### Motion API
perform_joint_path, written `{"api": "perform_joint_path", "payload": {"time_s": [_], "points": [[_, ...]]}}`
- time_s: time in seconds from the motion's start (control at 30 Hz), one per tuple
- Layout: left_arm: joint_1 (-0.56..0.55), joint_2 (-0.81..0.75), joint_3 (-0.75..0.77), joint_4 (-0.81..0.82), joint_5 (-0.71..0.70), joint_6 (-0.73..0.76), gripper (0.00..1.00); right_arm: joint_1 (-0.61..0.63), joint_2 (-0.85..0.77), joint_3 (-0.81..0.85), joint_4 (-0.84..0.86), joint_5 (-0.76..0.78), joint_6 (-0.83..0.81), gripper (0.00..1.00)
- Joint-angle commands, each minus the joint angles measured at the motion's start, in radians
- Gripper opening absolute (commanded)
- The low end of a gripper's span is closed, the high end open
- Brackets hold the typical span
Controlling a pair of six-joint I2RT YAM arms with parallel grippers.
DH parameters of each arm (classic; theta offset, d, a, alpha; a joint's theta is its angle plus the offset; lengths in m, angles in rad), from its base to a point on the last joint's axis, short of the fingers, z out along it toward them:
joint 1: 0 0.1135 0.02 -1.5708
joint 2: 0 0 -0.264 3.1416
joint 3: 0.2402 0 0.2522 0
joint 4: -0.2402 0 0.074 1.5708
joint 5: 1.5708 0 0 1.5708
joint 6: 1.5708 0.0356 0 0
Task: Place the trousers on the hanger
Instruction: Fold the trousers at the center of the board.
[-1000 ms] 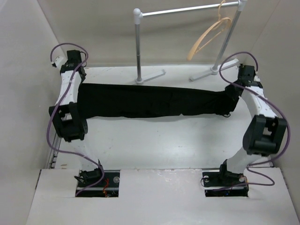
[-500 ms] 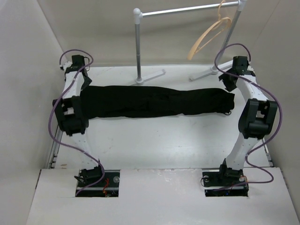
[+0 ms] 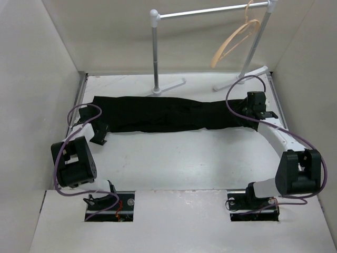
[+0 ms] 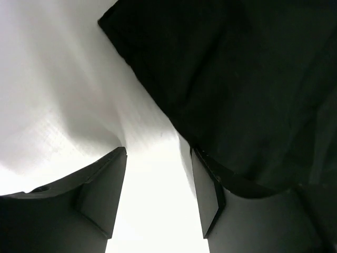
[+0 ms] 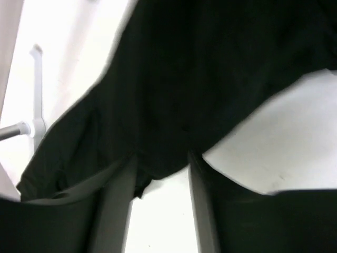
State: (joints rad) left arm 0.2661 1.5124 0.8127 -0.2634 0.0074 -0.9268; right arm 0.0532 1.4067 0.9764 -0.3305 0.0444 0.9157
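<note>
Our left gripper point(image 4: 158, 153) and right gripper point(image 5: 161, 158) stand partly open, holding nothing. We judge the trousers point(image 3: 168, 113) lie stretched flat mid-frame for draping over the hanger point(image 3: 235, 42), upper right.

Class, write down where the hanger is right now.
In the top view, the hanger hangs tilted from the right end of the white rack, at the far right of the table, beyond the trousers.

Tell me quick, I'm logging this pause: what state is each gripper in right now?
Left gripper: open, holding nothing.
Right gripper: open, fingertips in the air well above the trousers, not clamped on them.
</note>
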Motion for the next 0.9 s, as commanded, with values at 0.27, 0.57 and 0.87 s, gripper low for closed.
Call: {"api": "perform_joint_path", "payload": {"time_s": [0.27, 0.57, 0.87], "points": [[0.061, 0.175, 0.068, 0.276, 0.046, -0.118, 0.51, -0.278, -0.056, -0.179, 0.123, 0.003, 0.071, 0.67], [0.061, 0.258, 0.140, 0.265, -0.017, -0.107, 0.21, -0.350, 0.236, 0.002, 0.140, 0.017, 0.078, 0.43], [0.124, 0.037, 0.158, 0.070, -0.162, -0.052, 0.00, -0.387, 0.091, -0.034, 0.087, 0.094, 0.072, 0.05]]}}
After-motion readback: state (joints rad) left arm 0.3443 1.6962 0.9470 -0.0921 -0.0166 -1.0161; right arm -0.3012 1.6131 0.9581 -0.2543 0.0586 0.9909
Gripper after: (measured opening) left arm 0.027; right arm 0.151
